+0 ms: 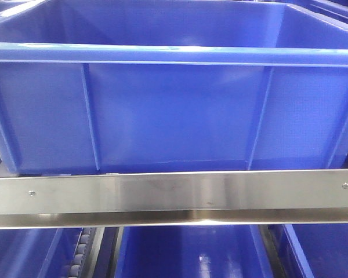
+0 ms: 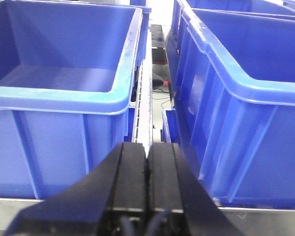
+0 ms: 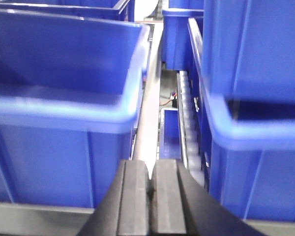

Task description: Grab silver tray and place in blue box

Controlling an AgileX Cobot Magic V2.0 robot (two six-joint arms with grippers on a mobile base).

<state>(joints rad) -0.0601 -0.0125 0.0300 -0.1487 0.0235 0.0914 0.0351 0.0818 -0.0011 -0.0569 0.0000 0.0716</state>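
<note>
Front view: the blue box (image 1: 174, 98) fills the frame on a steel rail (image 1: 174, 197), no silver tray visible. Left wrist: left gripper (image 2: 147, 164) fingers pressed together, empty, between crates. Right wrist: right gripper (image 3: 150, 182) fingers closed, empty.

The exterior front view looks level and from close up at the ribbed long wall of the blue box (image 1: 174, 110), which nearly fills the picture, with a steel rail (image 1: 174, 194) running across just below it and lower blue bins (image 1: 185, 252) beneath. The left wrist view looks forward over the left pincer (image 2: 147, 162), low and near, down a gap between two blue crates toward a roller track (image 2: 143, 113). The right wrist view faces likewise over the right pincer (image 3: 150, 179), slightly blurred, down a similar gap. Whether the wrist views share the same gap cannot be told
</note>
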